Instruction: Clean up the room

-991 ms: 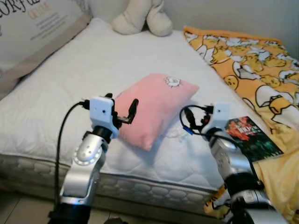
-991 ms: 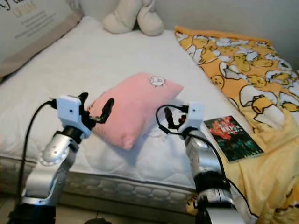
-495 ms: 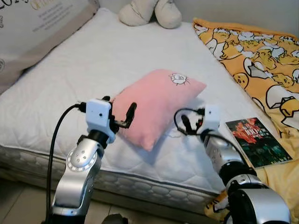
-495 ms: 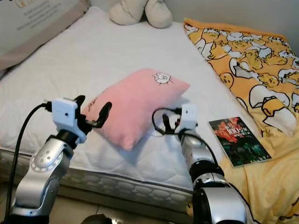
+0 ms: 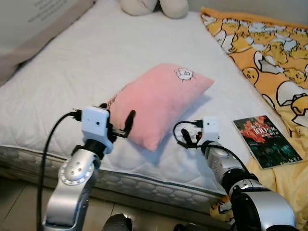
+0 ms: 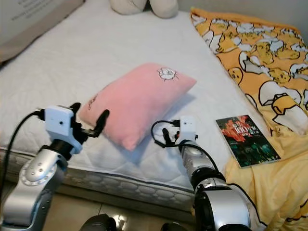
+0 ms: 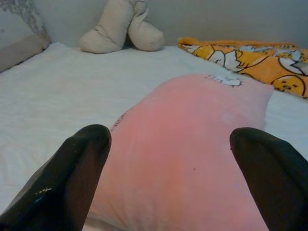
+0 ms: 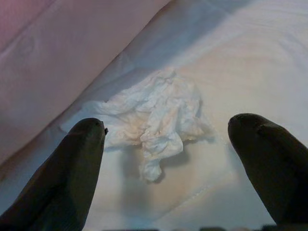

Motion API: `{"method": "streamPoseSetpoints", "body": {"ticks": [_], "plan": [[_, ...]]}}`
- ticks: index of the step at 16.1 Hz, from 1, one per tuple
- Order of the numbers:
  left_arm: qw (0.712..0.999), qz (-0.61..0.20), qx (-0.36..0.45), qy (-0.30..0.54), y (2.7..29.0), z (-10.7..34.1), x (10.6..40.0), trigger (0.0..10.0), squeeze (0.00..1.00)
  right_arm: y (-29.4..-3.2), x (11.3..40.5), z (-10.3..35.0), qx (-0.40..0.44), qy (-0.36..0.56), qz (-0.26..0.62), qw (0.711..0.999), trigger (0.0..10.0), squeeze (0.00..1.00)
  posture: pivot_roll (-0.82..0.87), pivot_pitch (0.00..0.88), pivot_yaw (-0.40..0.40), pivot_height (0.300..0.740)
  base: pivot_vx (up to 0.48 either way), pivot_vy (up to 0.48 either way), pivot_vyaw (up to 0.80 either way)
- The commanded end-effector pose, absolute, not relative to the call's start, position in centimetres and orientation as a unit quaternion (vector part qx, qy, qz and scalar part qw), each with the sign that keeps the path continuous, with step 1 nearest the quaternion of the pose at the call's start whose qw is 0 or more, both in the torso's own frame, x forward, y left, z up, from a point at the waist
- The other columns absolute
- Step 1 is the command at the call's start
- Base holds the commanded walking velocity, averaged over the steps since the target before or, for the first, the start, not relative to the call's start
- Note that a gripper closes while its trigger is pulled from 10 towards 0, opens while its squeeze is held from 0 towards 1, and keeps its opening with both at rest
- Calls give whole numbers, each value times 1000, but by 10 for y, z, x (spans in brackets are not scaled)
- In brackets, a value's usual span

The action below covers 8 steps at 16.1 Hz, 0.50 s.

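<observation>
Crumpled white tissue (image 8: pixel 154 118) lies on the white bed (image 5: pixel 96 62), tucked just beside the pink pillow (image 5: pixel 156 103). Right gripper (image 8: pixel 166 159) low over it, jaws wide, holding nothing. Left gripper (image 5: pixel 118 127) at pillow's near corner, jaws open, empty. Book (image 5: pixel 267 141) to the right near duck-print blanket (image 5: pixel 269 53); plush toy (image 7: pixel 120 26) far end. Mattress front edge close below both arms.

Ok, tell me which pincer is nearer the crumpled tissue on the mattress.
Right. The right pincer is open right before the crumpled tissue, fingers either side. The left pincer is open at the pink pillow's near corner.
</observation>
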<state>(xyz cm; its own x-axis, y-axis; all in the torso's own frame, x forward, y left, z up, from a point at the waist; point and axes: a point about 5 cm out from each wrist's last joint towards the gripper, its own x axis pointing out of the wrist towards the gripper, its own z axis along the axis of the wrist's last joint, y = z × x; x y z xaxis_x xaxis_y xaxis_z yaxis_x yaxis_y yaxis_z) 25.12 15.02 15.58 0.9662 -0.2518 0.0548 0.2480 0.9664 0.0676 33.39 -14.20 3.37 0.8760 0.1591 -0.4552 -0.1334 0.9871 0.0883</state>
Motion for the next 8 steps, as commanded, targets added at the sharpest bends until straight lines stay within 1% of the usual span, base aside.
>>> {"method": "streamPoseSetpoints", "body": {"ticks": [1,5,7,8], "plan": [[992,-116,39,-31,154,159,248,10000,0,-138,340,41,6,223,87,971,10000,0,306,148,-47,726,0,0,0],[993,-109,43,-27,156,159,242,10000,0,-133,340,40,4,233,90,968,10000,0,321,162,-49,726,0,0,0],[993,-109,45,-26,156,161,241,10000,0,-129,335,33,13,256,89,962,10000,0,324,168,-48,726,0,0,0],[993,-109,46,-26,156,161,241,10000,0,-129,334,31,10,262,86,961,2275,0,324,168,-48,726,0,0,0]]}}
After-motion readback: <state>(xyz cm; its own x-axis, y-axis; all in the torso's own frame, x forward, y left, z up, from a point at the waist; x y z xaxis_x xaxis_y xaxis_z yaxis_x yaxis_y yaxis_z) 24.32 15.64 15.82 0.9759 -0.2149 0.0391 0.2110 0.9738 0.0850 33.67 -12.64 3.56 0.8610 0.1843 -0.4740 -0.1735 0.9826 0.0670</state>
